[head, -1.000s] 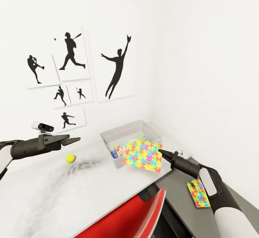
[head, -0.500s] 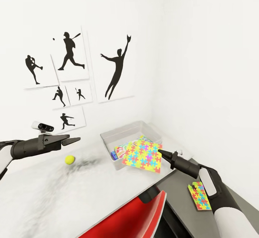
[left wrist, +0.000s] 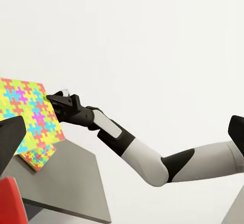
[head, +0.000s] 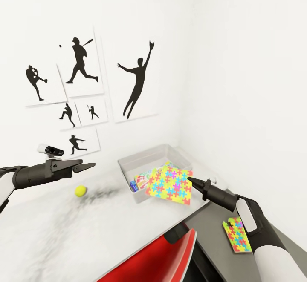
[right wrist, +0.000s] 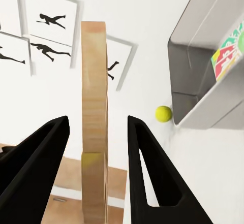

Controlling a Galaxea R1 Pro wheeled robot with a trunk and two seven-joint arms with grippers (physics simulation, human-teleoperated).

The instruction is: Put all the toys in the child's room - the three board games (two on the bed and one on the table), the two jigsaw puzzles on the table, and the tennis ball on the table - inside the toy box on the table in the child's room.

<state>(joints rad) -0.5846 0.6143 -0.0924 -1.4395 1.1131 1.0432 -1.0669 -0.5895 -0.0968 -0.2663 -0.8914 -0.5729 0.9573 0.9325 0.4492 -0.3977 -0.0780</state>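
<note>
**Puzzle sheet held at the toy box rim, ball loose on the table**

In the head view the right gripper (head: pixel 190 181) pinches the near right edge of a jigsaw puzzle (head: pixel 169 185), its fingers closed down to the thickness of the sheet. The sheet hangs tilted over the near rim of the toy box (head: pixel 147 159), covering part of the opening. Inside the tub, at about 9 o'clock from the sheet, the covers of board games (head: pixel 140 179) show. The second jigsaw puzzle (head: pixel 238 234) lies flat on the lower dark section of the table (head: pixel 128 226), at 4 o'clock from the box. The tennis ball (head: pixel 80 191) sits on the light tabletop at 9 o'clock from the box, well apart from it.

The left gripper (head: pixel 88 166) hovers above the ball, at about 1 o'clock from it, holding nothing; how far its fingers are parted I cannot tell from this angle. A red chair (head: pixel 157 258) stands at the table's near edge.

The right wrist view adds the sheet's brown edge (right wrist: pixel 94 112) standing between its two dark fingers (right wrist: pixel 145 153), with the ball (right wrist: pixel 163 114) just beside the box wall (right wrist: pixel 195 61).

The left wrist view shows the sheet (left wrist: pixel 28 109) from the side, the right gripper (left wrist: pixel 51 98) on its edge, and the second puzzle (left wrist: pixel 36 158) below it
</note>
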